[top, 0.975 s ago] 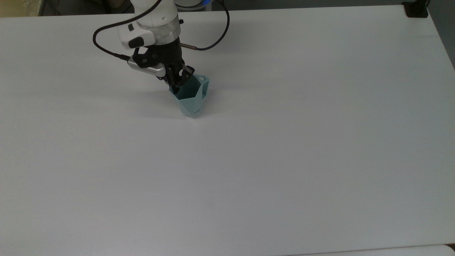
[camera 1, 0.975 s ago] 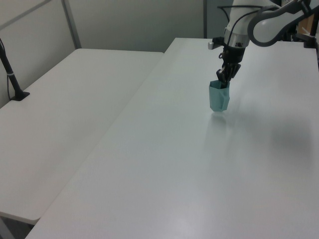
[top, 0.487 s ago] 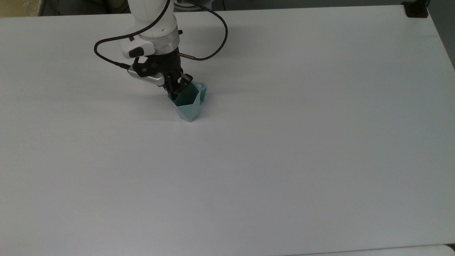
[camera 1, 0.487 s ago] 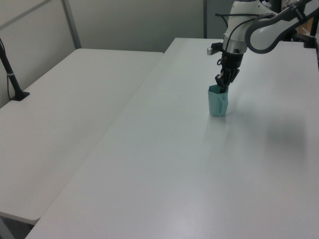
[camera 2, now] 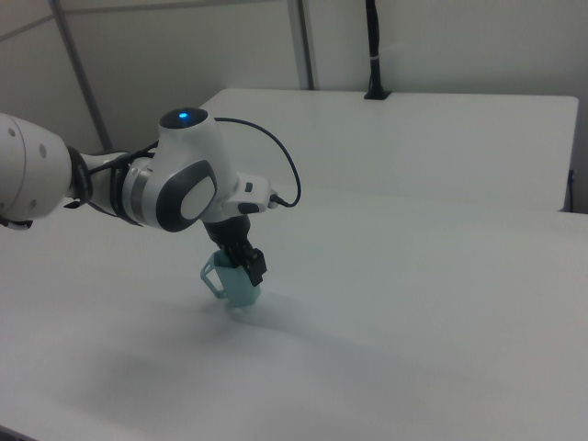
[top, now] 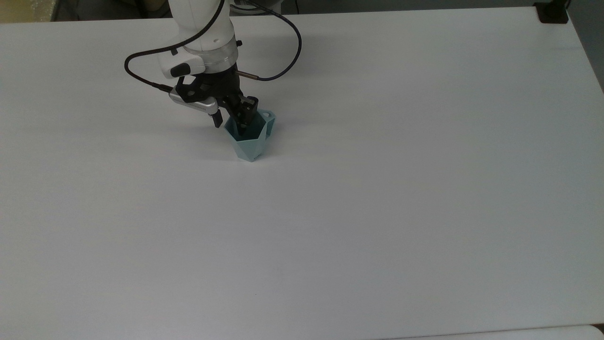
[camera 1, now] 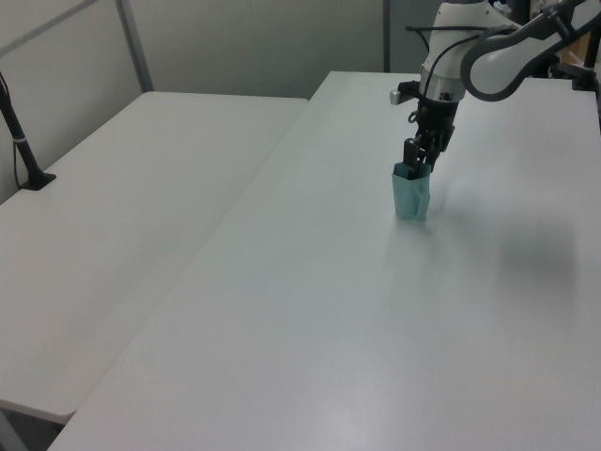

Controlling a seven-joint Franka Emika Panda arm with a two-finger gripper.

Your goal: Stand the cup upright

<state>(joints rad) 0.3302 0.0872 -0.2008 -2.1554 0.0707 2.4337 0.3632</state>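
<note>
In the top view we see the cup (top: 248, 140) upright on the table (top: 377, 189), the gripper (top: 231, 120) spread apart astride its rim. In the left view, it (camera 1: 414, 169) straddles the cup (camera 1: 410, 194). In the right view, the cup (camera 2: 235, 288) stands below the arm (camera 2: 175, 188).

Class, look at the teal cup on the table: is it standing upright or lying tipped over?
Upright. The cup stands on its narrow base on the table, its open rim facing up, with the gripper at that rim.
</note>
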